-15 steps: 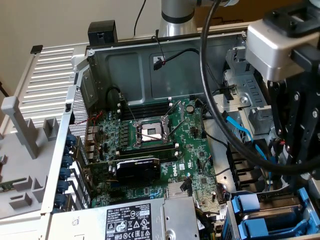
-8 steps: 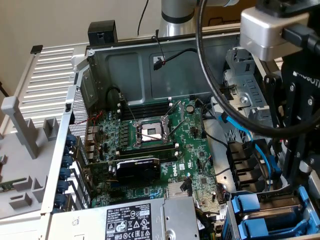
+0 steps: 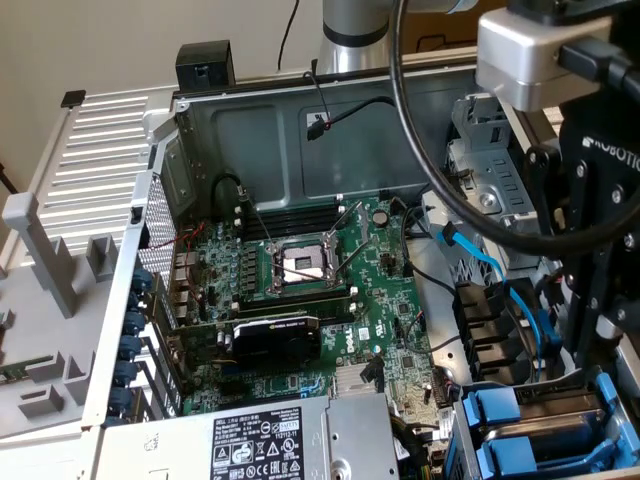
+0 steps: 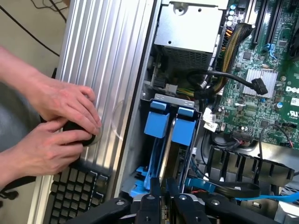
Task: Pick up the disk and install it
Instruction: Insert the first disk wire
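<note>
Blue-framed carriers in the drive bay, no disk in the pincer (image 4: 162, 185)

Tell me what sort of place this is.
Probably a computer assembly bench: an opened PC case with bare motherboard, blue drive carriers in its bay, a person's hands by a keyboard.

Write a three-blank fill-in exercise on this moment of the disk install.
1. Next to the person's hands lies a black ____.
2. The two carrier handles seated in the drive bay are ____.
3. The gripper is holding no ____.
Missing words: keyboard; blue; disk.
</note>
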